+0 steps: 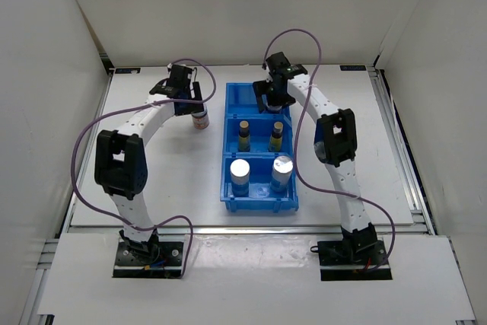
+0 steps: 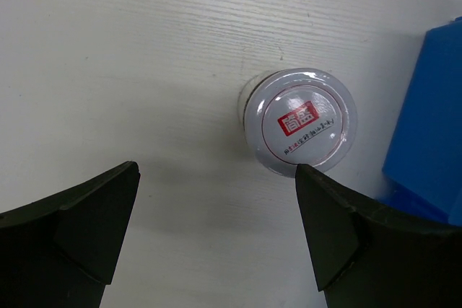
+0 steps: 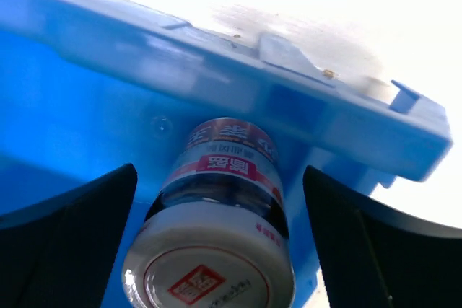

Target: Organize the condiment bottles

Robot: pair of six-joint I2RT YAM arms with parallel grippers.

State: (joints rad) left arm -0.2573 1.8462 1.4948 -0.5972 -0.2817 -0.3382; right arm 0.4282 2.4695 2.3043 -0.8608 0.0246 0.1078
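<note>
Jar upright on table, lid up, just left of bin, not touching it. Left claw released, wide, overhead; jar lies ahead, toward the bin-side finger, so shift that way, then drop. Bin wall crowds that side; elsewhere open. Right claw spread astride second jar in bin's far compartment, seemingly not gripping.

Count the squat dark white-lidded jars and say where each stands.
2. One squat dark jar stands on the white table left of the blue plastic bin; the other jar sits in the bin's far compartment, between the right gripper's open jaws. The top view hides that one.
</note>
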